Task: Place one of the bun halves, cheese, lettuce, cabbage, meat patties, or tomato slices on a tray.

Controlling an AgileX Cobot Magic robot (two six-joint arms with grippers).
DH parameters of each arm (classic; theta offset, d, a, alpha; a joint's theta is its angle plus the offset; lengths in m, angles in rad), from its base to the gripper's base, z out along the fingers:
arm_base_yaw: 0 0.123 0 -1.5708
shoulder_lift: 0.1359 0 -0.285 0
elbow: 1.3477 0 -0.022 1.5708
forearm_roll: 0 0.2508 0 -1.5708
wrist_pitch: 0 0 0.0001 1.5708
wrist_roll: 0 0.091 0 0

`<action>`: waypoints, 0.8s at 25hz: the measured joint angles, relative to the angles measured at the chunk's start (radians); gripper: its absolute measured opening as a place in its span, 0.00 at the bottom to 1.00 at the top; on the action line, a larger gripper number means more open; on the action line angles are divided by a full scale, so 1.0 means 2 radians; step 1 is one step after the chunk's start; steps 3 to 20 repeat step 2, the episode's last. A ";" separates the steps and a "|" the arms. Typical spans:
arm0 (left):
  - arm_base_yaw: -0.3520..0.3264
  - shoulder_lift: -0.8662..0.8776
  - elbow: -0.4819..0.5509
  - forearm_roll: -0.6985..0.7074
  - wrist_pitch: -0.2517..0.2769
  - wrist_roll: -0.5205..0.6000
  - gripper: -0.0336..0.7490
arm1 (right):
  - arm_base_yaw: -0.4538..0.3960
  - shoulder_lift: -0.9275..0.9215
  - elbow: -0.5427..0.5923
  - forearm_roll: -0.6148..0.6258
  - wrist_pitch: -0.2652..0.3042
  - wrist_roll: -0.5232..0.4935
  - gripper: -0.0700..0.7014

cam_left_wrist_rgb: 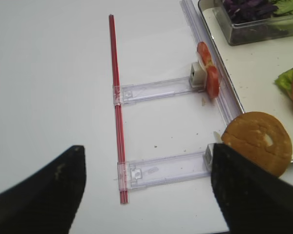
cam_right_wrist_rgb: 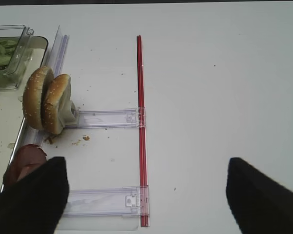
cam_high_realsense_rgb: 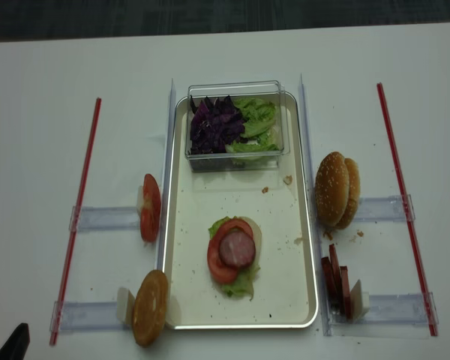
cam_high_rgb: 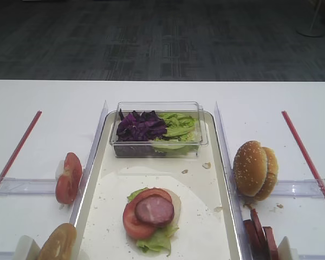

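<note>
Stack on the tray [cam_high_realsense_rgb: 184, 292] awaits a top; both grippers [cam_right_wrist_rgb: 146, 195] gape wide, empty; next, reach the bun halves [cam_right_wrist_rgb: 46, 100].

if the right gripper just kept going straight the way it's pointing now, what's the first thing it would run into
Probably nothing but bare table. In the right wrist view the open right gripper points across the white surface, with the red strip running just left of its centre line. The bun halves stand well off to the left. Height above the table is unclear.
</note>
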 joint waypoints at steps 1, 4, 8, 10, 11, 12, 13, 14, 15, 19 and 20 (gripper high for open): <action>0.000 0.000 0.000 0.000 0.000 0.000 0.67 | 0.000 0.000 0.000 0.000 0.000 0.000 0.95; 0.000 0.000 0.000 0.000 0.000 0.000 0.67 | 0.000 0.000 0.000 0.000 0.000 0.000 0.95; 0.000 0.000 0.000 0.000 0.000 0.000 0.67 | 0.000 0.000 0.000 0.000 0.000 0.000 0.95; 0.000 0.000 0.000 0.000 0.000 0.000 0.67 | 0.000 0.000 0.000 0.000 0.000 0.000 0.95; 0.000 0.000 0.000 0.000 0.000 0.000 0.67 | 0.000 0.000 0.000 0.000 0.000 0.000 0.95; 0.000 0.000 0.000 0.000 0.000 0.000 0.67 | 0.000 0.000 0.000 0.000 0.000 0.000 0.95; 0.000 0.000 0.000 0.000 0.000 0.000 0.67 | 0.000 0.000 0.000 0.000 0.000 0.000 0.95; 0.000 0.000 0.000 0.000 0.000 0.000 0.67 | 0.000 0.000 0.000 0.000 0.000 0.000 0.95; 0.000 0.000 0.000 0.000 0.000 0.000 0.67 | 0.000 0.000 0.000 0.000 0.000 0.000 0.95; 0.000 0.000 0.000 0.000 0.000 0.000 0.67 | 0.000 0.000 0.000 0.000 0.000 0.000 0.95; 0.000 0.000 0.000 0.000 0.000 0.000 0.67 | 0.000 0.000 0.000 0.000 0.000 0.000 0.95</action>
